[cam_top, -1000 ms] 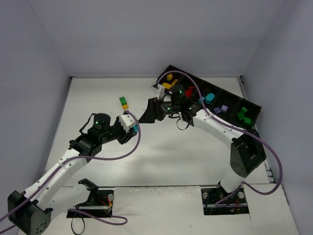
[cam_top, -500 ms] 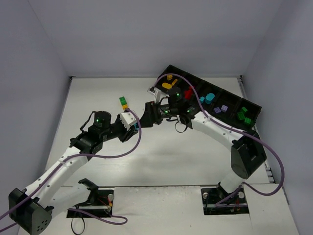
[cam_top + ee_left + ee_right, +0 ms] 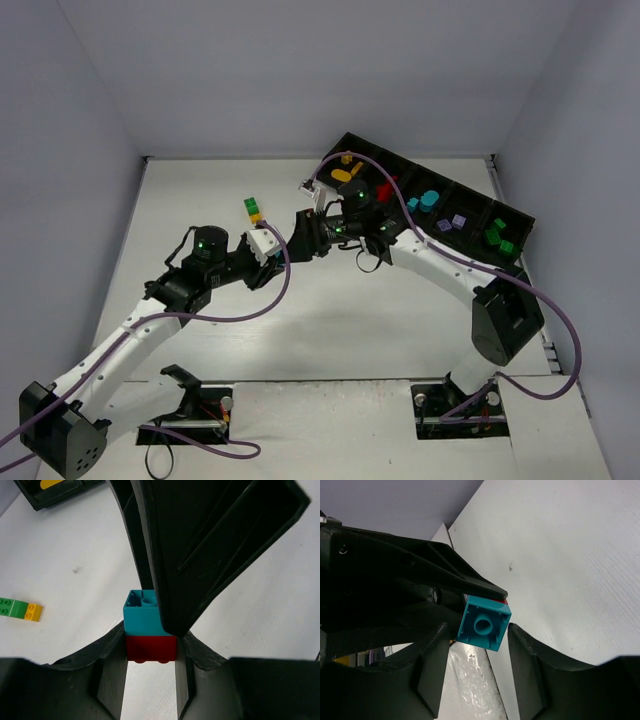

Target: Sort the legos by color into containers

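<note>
We find the teal brick stacked on the red brick over mid-tabletop. The long axis runs 6–12 in the left wrist view, teal end at 12. The left hand clamps the red. The right hand flanks the teal narrowly — we cannot tell if it grips. In the top view, a green-yellow pair lies at 11 and the tray at 2.

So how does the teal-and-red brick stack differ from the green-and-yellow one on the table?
The teal-and-red plastic brick stack is clamped at its red half by the left tool, the right tool straddling its teal half; the green-and-yellow plastic brick pair lies untouched on the white table. The stack's teal end shows a hollow underside; the pair shows studs on top. Both are two joined bricks.
</note>
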You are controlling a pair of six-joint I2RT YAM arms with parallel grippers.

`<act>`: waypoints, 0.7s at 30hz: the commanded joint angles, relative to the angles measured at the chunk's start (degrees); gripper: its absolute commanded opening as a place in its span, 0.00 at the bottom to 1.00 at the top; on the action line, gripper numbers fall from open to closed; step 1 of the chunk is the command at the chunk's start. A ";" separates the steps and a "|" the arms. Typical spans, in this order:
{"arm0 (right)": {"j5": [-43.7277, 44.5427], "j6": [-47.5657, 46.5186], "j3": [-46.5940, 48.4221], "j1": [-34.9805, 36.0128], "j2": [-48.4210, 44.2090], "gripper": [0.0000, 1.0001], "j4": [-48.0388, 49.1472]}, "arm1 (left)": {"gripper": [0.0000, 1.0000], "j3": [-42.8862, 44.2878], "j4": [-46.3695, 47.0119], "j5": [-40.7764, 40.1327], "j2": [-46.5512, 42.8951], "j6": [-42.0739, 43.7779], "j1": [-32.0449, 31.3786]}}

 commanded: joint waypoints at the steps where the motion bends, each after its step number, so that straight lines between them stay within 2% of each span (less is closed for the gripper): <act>1: -2.17 0.01 2.29 0.66 0.02 0.45 2.81 | 0.00 3.77 4.58 1.65 -0.05 -0.22 -0.01; 2: -2.08 0.01 2.29 0.66 0.02 0.41 2.81 | 0.00 3.86 4.50 1.65 0.04 -0.22 -0.01; 3: -1.91 -0.34 2.21 0.66 0.02 0.30 2.81 | 0.00 3.86 4.50 1.65 0.04 -0.13 -0.01; 5: -0.85 -0.78 2.20 0.66 -0.07 0.18 2.46 | 0.00 3.69 4.41 1.74 0.22 -0.13 -0.01; 6: -0.68 -1.04 2.29 0.66 -0.07 0.07 2.37 | 0.00 3.60 4.41 1.83 0.30 -0.22 -0.01; 7: -0.41 -1.22 2.38 0.48 0.02 0.00 2.20 | 0.00 3.42 4.41 2.00 0.30 -0.22 -0.01; 14: -0.76 -2.36 2.38 -4.44 -1.29 0.00 0.70 | 0.00 0.79 4.24 1.56 -0.75 -0.84 -0.01; 21: 2.03 -8.85 7.11 -16.98 -3.32 0.00 -7.36 | 0.00 -2.20 4.50 1.65 -2.42 -2.33 -0.01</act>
